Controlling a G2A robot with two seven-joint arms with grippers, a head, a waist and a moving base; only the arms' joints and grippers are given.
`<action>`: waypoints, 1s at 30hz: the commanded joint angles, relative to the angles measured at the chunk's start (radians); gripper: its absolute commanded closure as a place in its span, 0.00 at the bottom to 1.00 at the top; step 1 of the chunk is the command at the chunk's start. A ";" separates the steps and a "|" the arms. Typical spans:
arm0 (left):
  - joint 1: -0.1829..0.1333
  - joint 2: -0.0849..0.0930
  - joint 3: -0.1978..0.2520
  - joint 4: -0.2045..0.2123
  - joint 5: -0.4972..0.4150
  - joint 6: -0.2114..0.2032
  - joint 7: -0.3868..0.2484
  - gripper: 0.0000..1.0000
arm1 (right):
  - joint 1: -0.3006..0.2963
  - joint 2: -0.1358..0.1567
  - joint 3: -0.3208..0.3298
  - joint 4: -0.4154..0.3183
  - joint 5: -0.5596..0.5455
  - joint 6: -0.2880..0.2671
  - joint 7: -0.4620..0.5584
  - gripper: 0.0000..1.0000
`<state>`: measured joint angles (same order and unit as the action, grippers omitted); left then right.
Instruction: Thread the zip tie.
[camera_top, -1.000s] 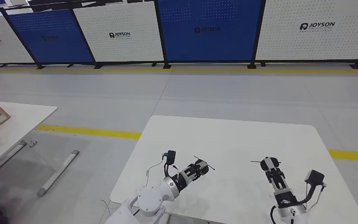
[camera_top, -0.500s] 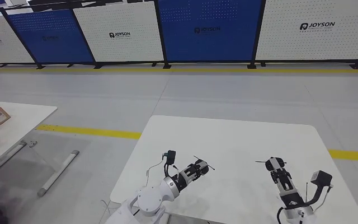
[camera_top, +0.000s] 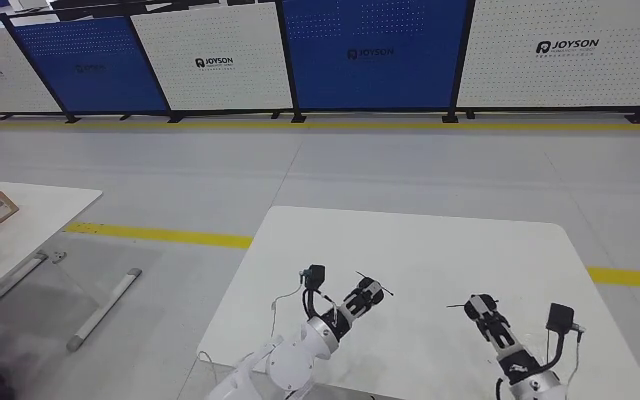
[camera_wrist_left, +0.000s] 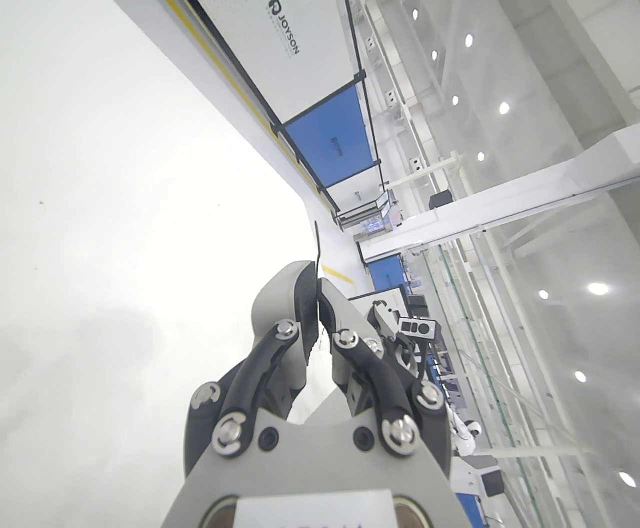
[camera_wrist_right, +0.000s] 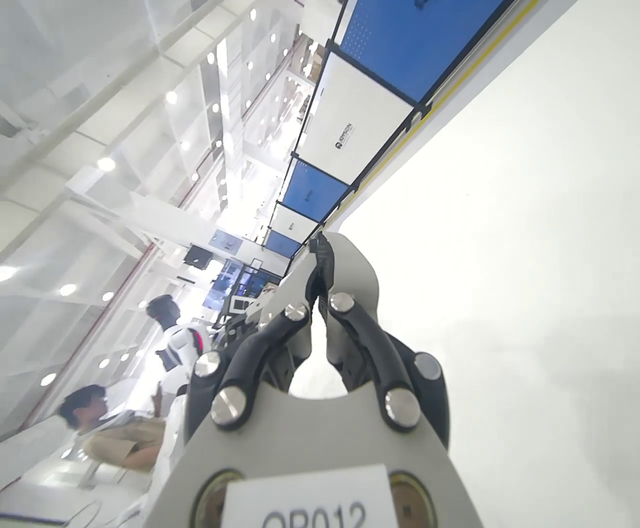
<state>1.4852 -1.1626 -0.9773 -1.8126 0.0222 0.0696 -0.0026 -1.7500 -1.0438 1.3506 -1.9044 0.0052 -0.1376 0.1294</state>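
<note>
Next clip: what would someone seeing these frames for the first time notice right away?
Two grippers hang over the near part of the white table, tips turned towards each other with a gap between them. The left gripper is shut on a zip tie, a thin black strip that sticks out past its fingertips. The right gripper pinches a thin black piece too; whether it belongs to the same tie cannot be told.
</note>
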 joint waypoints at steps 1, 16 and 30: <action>-0.003 -0.002 0.006 0.001 0.004 0.004 0.004 1.00 | 0.001 0.000 0.000 0.001 -0.013 0.002 -0.004 1.00; -0.021 -0.022 0.048 0.010 0.071 0.005 0.147 1.00 | 0.043 -0.028 -0.111 0.032 -0.125 -0.035 -0.149 1.00; -0.041 -0.034 0.070 0.032 0.104 0.023 0.177 1.00 | 0.077 -0.044 -0.162 0.061 -0.146 -0.039 -0.195 1.00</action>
<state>1.4438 -1.1961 -0.9069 -1.7816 0.1269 0.0940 0.1761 -1.6735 -1.0873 1.1884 -1.8433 -0.1409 -0.1777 -0.0652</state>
